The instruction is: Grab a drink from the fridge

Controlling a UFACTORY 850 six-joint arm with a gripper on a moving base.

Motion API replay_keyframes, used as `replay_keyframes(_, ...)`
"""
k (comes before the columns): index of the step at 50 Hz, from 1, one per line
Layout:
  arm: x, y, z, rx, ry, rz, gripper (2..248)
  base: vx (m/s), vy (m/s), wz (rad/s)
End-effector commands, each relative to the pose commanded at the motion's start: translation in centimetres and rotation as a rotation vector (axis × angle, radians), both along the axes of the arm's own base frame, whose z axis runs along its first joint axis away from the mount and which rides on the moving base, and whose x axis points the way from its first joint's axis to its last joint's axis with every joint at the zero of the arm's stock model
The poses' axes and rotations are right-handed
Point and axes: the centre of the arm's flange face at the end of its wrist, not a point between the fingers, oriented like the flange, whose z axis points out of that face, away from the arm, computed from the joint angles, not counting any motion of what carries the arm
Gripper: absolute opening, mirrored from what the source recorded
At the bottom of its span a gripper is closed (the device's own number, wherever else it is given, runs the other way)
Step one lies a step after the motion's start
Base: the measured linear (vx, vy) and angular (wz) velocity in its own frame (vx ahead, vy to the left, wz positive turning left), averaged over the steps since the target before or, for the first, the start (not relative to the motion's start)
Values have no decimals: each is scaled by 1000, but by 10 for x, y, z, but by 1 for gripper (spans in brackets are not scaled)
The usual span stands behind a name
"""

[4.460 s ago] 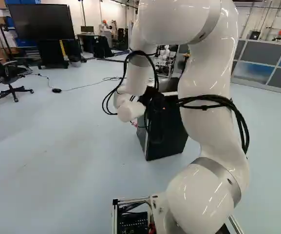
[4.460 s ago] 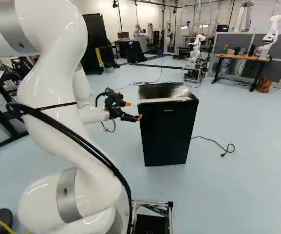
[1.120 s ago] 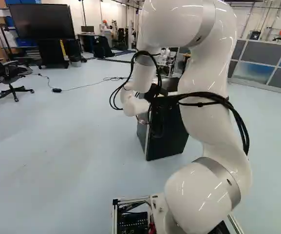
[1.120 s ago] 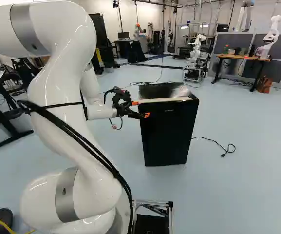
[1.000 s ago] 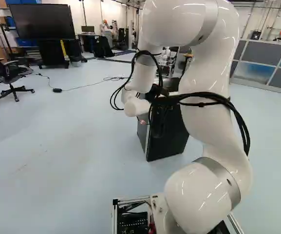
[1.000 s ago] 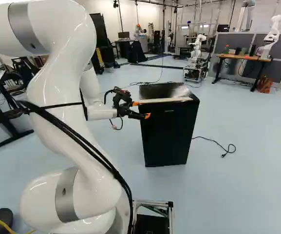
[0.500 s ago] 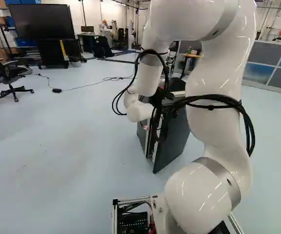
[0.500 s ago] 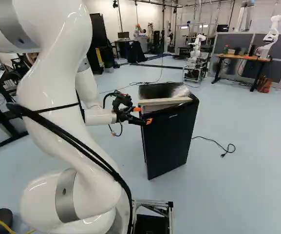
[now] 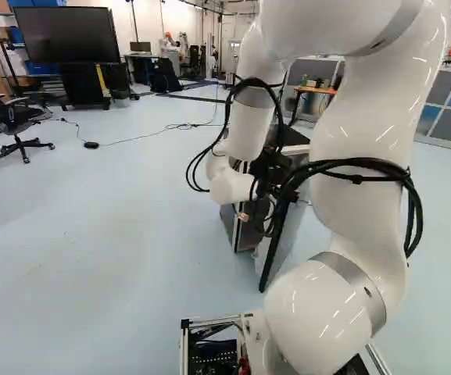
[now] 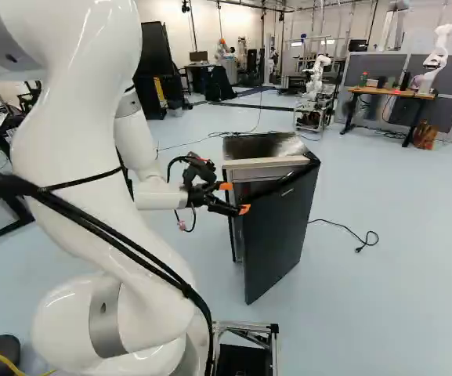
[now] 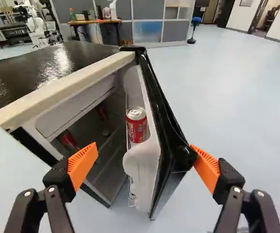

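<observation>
Red can [image 11: 136, 128], base hidden by white door shelf [image 11: 143, 162], fingers [image 10: 226, 186] spread wide apart

A can [image 11: 136, 127] stands in the door shelf [image 11: 142, 158], on the inner side of the fridge door [image 10: 280, 235], which stands out from the front of the fridge [image 10: 245, 147]. Another can [image 11: 68, 140] is inside the fridge. A power cord [image 10: 341, 226] lies on the floor right of it. Well behind the fridge, to the right, is a worktop [image 10: 402, 93]; far behind, to the left, a screen [image 9: 67, 35]. An office chair [image 9: 19, 129] stands well left of the fridge.
</observation>
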Motion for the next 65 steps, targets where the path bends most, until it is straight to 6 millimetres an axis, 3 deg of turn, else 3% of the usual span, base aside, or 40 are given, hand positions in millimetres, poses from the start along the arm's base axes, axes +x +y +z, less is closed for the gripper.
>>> replay_keyframes(48,-78,-49,-2,-3,53,-187,247,0,0,0)
replay_keyframes(65,-66,-57,-1,0,44,-234,247,0,0,0)
